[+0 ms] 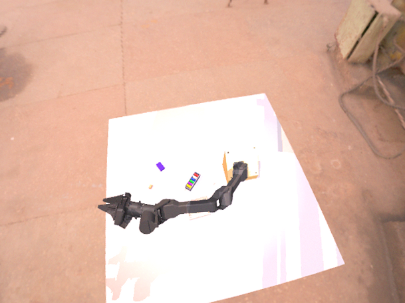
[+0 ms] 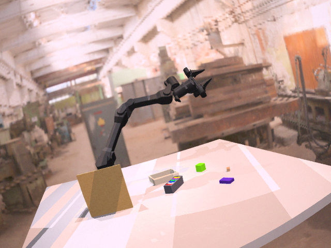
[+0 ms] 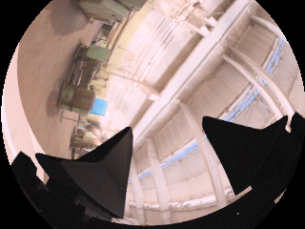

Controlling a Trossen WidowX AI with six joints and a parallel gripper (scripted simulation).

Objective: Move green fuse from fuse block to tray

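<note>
Nearest my exterior camera, on the white table (image 1: pixel 206 263) (image 2: pixel 213 208), stands a tan box-like pedestal (image 1: pixel 248 156) (image 2: pixel 106 192) with the foot of my black arm (image 1: pixel 201 206) (image 2: pixel 145 102) on its top. A bit farther I've got the dark fuse block (image 1: pixel 188 189) (image 2: pixel 174 187); the green fuse (image 1: pixel 191 181) (image 2: pixel 172 181) is seated in it, in a row with red, blue, purple and yellow ones. A flat purple block (image 1: pixel 160 166) (image 2: pixel 226 180) lies well apart from it. Just behind the fuse block sits the beige open tray (image 1: pixel 199 217) (image 2: pixel 163 179). Beyond are a lime-green cube (image 2: pixel 200 167) and a tiny orange cube (image 1: pixel 150 186) (image 2: pixel 227 169). My gripper (image 1: pixel 100 203) (image 2: pixel 208 74) (image 3: pixel 168 126) hangs high over the table's far side, fingers spread wide with nothing between them. Farther back I see a grey cabinet (image 2: pixel 93 120) and an orange-brown door (image 2: pixel 307 58).
</note>
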